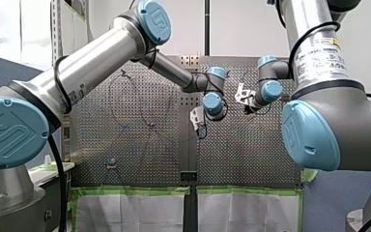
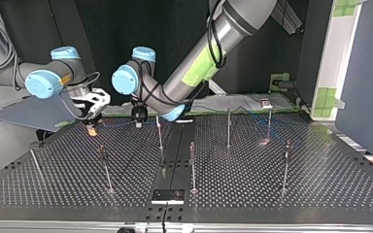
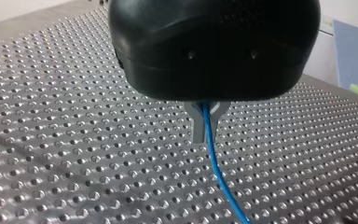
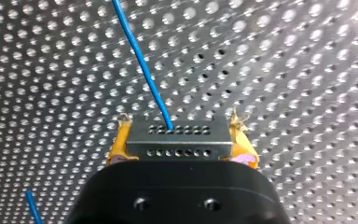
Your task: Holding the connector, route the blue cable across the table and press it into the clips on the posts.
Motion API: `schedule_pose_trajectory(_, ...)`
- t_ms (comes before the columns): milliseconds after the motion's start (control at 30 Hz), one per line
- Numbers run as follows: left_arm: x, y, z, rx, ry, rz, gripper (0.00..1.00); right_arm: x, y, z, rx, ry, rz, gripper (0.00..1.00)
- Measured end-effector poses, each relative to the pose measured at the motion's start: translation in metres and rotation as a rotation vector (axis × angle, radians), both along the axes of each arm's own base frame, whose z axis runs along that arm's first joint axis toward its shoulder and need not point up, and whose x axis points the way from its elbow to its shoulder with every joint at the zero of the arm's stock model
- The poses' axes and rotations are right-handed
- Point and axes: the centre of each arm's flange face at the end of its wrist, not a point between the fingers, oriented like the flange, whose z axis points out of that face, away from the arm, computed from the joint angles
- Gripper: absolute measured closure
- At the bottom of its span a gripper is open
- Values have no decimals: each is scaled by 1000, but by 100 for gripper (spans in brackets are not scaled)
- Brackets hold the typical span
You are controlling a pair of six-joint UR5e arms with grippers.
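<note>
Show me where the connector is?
The connector is clamped between my right gripper's yellow pads in the right wrist view, above the perforated table, with the blue cable leading from it.

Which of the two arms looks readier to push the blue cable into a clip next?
Probably the left one. The left hand pinches the blue cable itself, close to a post, while the right hand only holds the connector.
</note>
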Motion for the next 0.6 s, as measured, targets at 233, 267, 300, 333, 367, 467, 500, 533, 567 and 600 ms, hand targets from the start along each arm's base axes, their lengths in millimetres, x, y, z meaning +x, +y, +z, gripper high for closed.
schedule_pose_trajectory(233,-5,-1,14,-2,-7,-4,100,-1,4,36,-47,-46,13,100)
schedule_pose_trajectory(267,-7,-1,20,-6,-12,-5,100,0,5,42,-53,-54,18,100)
schedule_pose_trajectory(300,-8,-1,25,-9,-16,-6,100,0,7,50,-63,-63,25,100)
schedule_pose_trajectory(333,-10,-1,31,-12,-20,-7,100,0,7,56,-71,-70,30,100)
schedule_pose_trajectory(367,-12,-1,39,-15,-25,-8,100,0,8,62,-79,-76,34,100)
schedule_pose_trajectory(467,-18,1,59,-23,-38,-1,100,0,12,82,-99,-93,44,100)
schedule_pose_trajectory(500,-19,2,64,-26,-42,3,100,-1,14,90,-107,-97,46,100)
schedule_pose_trajectory(533,-21,2,70,-29,-48,8,100,-1,15,97,-112,-100,48,100)
schedule_pose_trajectory(567,-23,4,78,-33,-55,15,100,-2,17,103,-118,-102,49,100)
schedule_pose_trajectory(600,-24,4,83,-37,-60,19,100,-2,19,110,-125,-106,52,100)
